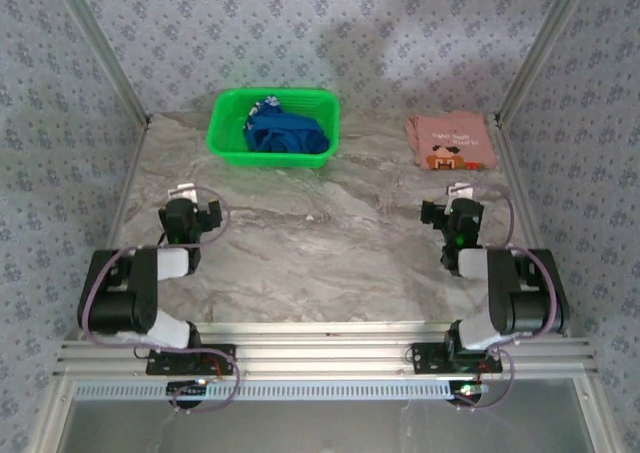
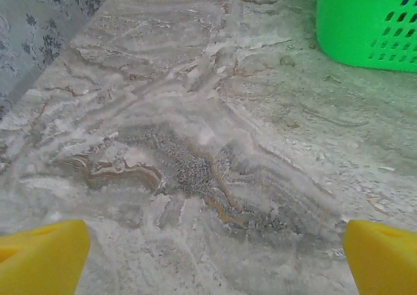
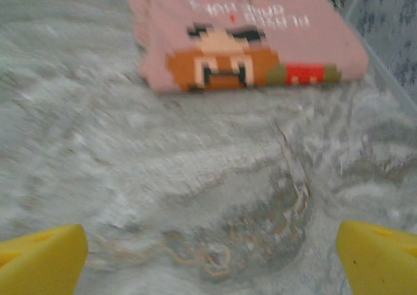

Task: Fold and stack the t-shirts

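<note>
In the overhead view we see a grey marbled table (image 1: 320, 253) closed in by patterned walls. Towards the far left stands a green mesh basket (image 1: 225, 145), and the blue t-shirt (image 1: 288, 135) lies crumpled inside it. In the far right corner the pink t-shirt (image 1: 450, 133) lies folded flat on the table with its cartoon print facing up, well apart from the basket. The left gripper (image 1: 183, 190) is over the left side of the table, on the near side of the basket. The right gripper (image 1: 460, 189) is over the right side, near the pink t-shirt but not touching it. From this height we cannot tell how wide either one is spread.

In the left wrist view, two yellow fingertips (image 2: 40, 259) sit in the bottom corners, far apart, with bare marble between them. The left gripper (image 2: 212, 266) is spread wide and holds nothing. A corner of the basket (image 2: 365, 21) shows at the upper right, resting on the table.

The right wrist view is blurred. Its yellow fingertips (image 3: 39, 257) also sit in the bottom corners, so the right gripper (image 3: 208, 262) is wide apart with nothing in it. The pink t-shirt (image 3: 260, 28) lies across the top, folded, with a blocky brown-and-orange cartoon face and white lettering too blurred to read. Bare table separates it from the fingertips
</note>
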Controlling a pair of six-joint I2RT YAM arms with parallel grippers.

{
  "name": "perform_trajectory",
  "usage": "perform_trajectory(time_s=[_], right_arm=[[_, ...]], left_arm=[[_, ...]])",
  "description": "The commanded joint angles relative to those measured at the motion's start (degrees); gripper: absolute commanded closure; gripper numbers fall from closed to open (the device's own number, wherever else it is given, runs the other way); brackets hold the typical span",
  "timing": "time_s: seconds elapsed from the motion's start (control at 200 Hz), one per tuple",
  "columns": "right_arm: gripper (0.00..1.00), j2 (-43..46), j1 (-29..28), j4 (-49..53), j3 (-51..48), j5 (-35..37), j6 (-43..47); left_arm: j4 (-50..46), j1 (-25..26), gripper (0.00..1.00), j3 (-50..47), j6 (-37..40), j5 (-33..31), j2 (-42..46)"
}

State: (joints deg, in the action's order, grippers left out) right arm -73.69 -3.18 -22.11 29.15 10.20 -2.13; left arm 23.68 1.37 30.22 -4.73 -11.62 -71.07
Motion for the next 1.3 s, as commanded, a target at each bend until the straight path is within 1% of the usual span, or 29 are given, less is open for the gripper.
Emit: perform_trajectory(time_s=[0.0,0.055,0.115,0.175,0.25,0.33,0.365,0.46,0.525,0.59,0.685,0.784,0.804,0.874,0.994,1.019,1.129,1.259,1.299], right_arm=[[0.0,11.72,-3.59,32.7,11.78,-0.02,-8.67],[0.0,15.18,-5.8,41.47,15.08,-2.91,-11.99],[0.0,18.29,-8.72,45.81,17.4,-6.62,-14.74],[0.0,19.31,-11.46,47.45,19.66,-10.52,-15.82],[0.0,17.3,-14.97,49.52,24.96,-13.31,-17.65],[0.0,12.43,-18.31,51.85,31.73,-16.02,-18.21],[0.0,9.98,-20.11,53.21,35.28,-16.24,-17.93],[0.0,4.28,-25.07,55.22,42.83,-15.44,-17.32],[0.0,1.54,-28.39,55.33,45.51,-14.88,-17.52],[0.0,-0.55,-31.25,54.91,47.07,-15.14,-18.47],[0.0,-2.63,-35.26,54.13,48.3,-15.33,-19.94],[0.0,-4.44,-38.48,54.13,48.88,-15.31,-20.64],[0.0,-4.86,-38.99,54.29,49.03,-15.29,-20.76],[0.0,-6.38,-40.29,55.17,49.82,-14.92,-21.05],[0.0,-9.39,-41.04,56.28,51.51,-14.86,-21.14],[0.0,-10.02,-41.13,56.25,51.97,-14.85,-21.14],[0.0,-13.04,-41.03,58.85,54.36,-15.23,-21.67],[0.0,-17.24,-40.51,60.25,59.62,-15.84,-19.87],[0.0,-18.59,-40.27,60.48,61.43,-16.0,-19.26]], left_arm=[[-22.66,0.4,0.0,11.19,-5.34,0.65,13.85],[-30.97,0.1,0.0,17.3,-7.89,-0.04,15.41],[-39.52,-0.77,0.0,25.75,-8.57,1.8,12.78],[-48.33,-1.72,0.0,35.74,-9.1,4.33,5.87],[-57.24,-2.86,0.0,47.76,-9.55,8.5,-4.55],[-61.92,-3.72,0.0,58.08,-9.41,15.56,-15.48],[-64.14,-3.98,0.0,62.32,-9.48,17.62,-20.14],[-67.91,-4.34,0.05,72.21,-9.88,20.98,-30.75],[-69.57,-4.39,0.09,77.05,-9.48,21.29,-36.67],[-69.43,-4.08,0.12,79.14,-8.67,19.27,-40.54],[-68.34,-3.95,0.13,80.18,-8.64,15.93,-44.59],[-67.05,-4.01,0.13,81.23,-9.52,15.55,-48.54],[-66.88,-4.09,0.13,83.02,-9.77,15.65,-49.38],[-65.46,-4.0,0.13,84.17,-11.09,16.38,-51.73],[-62.85,-3.99,0.12,84.96,-13.52,19.25,-54.27],[-60.91,-3.95,0.13,85.12,-14.07,19.74,-54.79],[-61.79,-3.96,0.14,87.78,-15.82,21.03,-58.28],[-61.39,-3.98,0.19,87.63,-17.73,20.76,-60.09],[-61.19,-3.93,0.24,87.33,-18.12,21.12,-60.22]])
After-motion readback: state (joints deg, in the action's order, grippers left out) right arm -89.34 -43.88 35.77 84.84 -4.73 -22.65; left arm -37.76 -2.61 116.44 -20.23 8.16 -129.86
